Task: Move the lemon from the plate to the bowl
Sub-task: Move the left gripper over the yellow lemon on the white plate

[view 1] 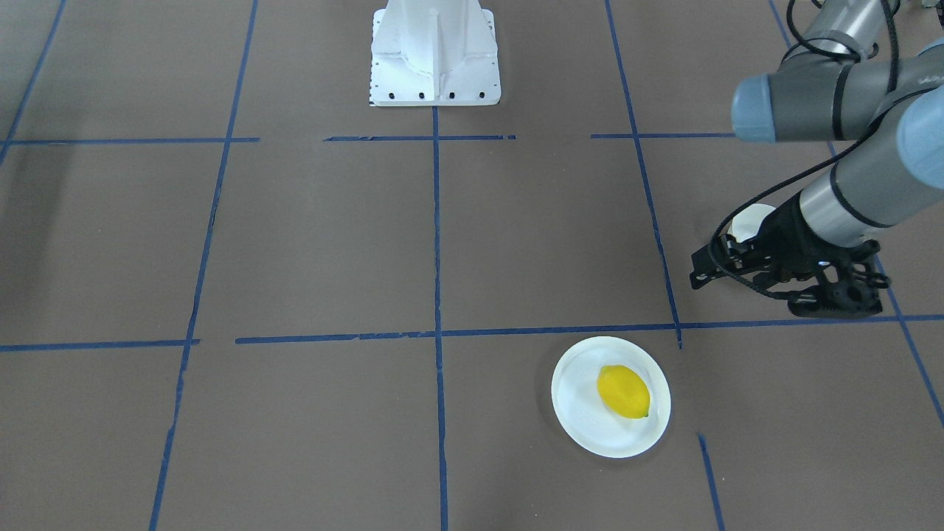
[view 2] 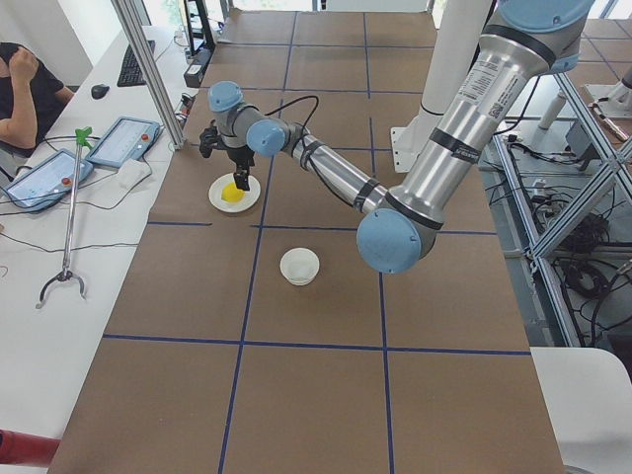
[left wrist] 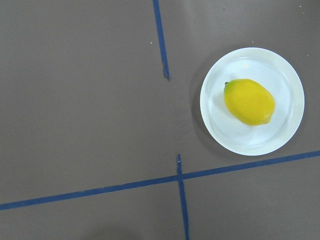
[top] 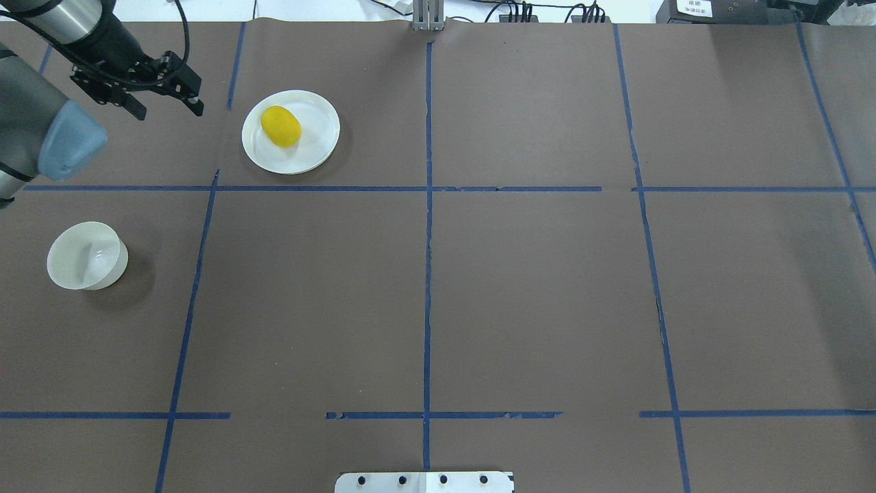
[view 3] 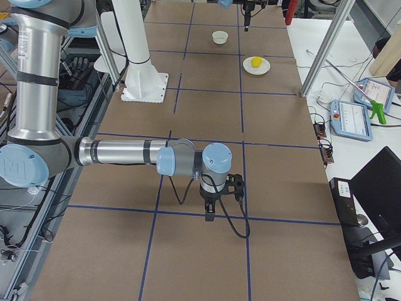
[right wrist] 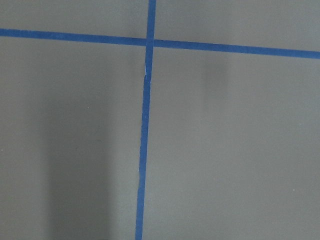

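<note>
Brown counter (top: 534, 294): bright yellow oval lemon (top: 280, 126) on the flat round white plate (top: 311, 147), left hand (top: 169, 108) near it, spread wide, empty. An off-centre pinch could squirt the smooth lemon off.

Yellow lemon (top: 280, 126) on flat white plate (top: 313, 140); deep white bowl (top: 68, 263) upright, well apart

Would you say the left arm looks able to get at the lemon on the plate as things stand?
Probably yes. The left gripper hangs open close beside the plate. The lemon lies bare on that plate, and nothing stands on the table between them.
</note>
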`<state>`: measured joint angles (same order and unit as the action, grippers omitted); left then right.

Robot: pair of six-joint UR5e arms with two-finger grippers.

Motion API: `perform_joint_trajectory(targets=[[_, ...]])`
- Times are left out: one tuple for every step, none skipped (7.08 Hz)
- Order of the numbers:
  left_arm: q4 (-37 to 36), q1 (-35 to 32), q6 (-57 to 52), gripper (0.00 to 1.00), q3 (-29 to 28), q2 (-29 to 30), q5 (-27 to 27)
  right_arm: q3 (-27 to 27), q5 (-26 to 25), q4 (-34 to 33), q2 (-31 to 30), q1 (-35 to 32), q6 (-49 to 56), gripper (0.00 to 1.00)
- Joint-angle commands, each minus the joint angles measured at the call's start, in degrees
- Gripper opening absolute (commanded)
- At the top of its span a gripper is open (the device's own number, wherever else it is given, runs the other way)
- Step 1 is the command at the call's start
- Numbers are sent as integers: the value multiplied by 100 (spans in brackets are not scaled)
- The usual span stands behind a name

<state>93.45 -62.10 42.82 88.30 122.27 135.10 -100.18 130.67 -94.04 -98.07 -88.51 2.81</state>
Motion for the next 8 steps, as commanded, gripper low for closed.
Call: perform_joint_trajectory(targets=[[436, 154, 385, 100, -1641, 1144, -271, -2, 3, 0, -2, 0, 0, 100], [1012, 198, 646, 100, -2458, 1506, -343, -2, 3, 0, 7, 0, 0, 100], [1635, 321, 971, 100, -3102, 1693, -431, -2, 3, 0, 7, 0, 0, 100], [1902, 504, 1157, 100, -3474, 1825, -841, -2, 3, 0, 7, 0, 0, 100], [2166, 567, 1289, 100, -3686, 1853, -923, -2, 3, 0, 7, 0, 0, 100], [2221, 637, 1395, 100, -3758, 1853, -932, -2, 3, 0, -2, 0, 0, 100], [2222, 664, 1413, 100, -3767, 1853, -933, -2, 3, 0, -2, 0, 0, 100], [2222, 717, 1492, 100, -3785, 1853, -933, -2, 3, 0, -2, 0, 0, 100]])
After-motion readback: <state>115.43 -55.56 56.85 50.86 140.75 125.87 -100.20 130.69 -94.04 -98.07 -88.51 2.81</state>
